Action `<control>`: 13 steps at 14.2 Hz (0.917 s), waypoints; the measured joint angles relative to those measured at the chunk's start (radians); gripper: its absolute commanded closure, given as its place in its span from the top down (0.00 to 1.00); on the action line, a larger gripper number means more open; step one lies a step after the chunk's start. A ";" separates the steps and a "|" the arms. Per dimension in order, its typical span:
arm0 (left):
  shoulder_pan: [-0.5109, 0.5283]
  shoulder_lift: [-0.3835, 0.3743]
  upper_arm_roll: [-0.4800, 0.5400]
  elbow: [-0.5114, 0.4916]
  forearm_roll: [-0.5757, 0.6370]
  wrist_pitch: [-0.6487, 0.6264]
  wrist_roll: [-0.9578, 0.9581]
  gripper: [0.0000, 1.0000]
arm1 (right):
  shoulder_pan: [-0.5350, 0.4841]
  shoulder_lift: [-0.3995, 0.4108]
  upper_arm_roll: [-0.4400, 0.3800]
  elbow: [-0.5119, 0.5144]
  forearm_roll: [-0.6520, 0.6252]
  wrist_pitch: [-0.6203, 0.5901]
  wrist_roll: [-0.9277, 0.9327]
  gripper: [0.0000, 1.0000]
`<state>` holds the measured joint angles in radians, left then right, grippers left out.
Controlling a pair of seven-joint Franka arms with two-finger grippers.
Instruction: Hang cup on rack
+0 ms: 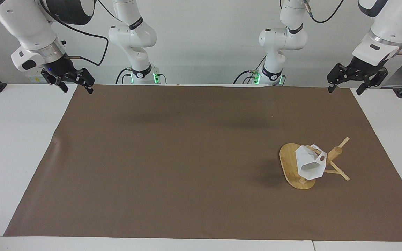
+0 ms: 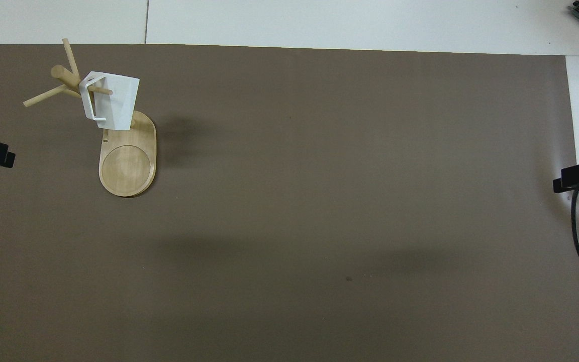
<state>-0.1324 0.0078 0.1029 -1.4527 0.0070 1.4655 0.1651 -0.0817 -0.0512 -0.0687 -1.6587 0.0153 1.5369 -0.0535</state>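
Cup (image 1: 310, 164) hung on rack (image 1: 293, 166) peg.
Left gripper (image 1: 358, 83) and right gripper (image 1: 76, 86) are raised over the mat's side edges, fingers spread apart, nothing held.

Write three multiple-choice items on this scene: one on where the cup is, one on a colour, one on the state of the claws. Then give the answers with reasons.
1. Where is the cup?
A. lying on the brown mat
B. hanging on a peg of the rack
C. held in the left claw

2. What colour is the cup?
A. white
B. blue
C. red

3. How do the left claw and the right claw stand?
A. both shut on the cup
B. one open, one shut
C. both open and empty

Answers:
1. B, a peg passes through its handle and it hangs over the oval base.
2. A, its faceted body is white against the bamboo.
3. C, each is raised over its own end of the table, fingers apart, holding nothing.
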 measured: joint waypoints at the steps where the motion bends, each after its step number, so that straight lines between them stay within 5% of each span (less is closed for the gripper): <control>1: -0.003 -0.009 0.000 -0.003 0.000 -0.010 0.032 1.00 | 0.000 0.000 0.000 0.000 0.000 0.000 0.000 1.00; 13: 0.075 -0.038 -0.050 -0.053 0.001 0.011 0.089 1.00 | 0.000 0.000 -0.002 0.000 -0.002 0.085 0.000 1.00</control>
<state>-0.0573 -0.0298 0.0527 -1.5053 0.0078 1.4768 0.2546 -0.0822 -0.0514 -0.0703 -1.6589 0.0130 1.6224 -0.0531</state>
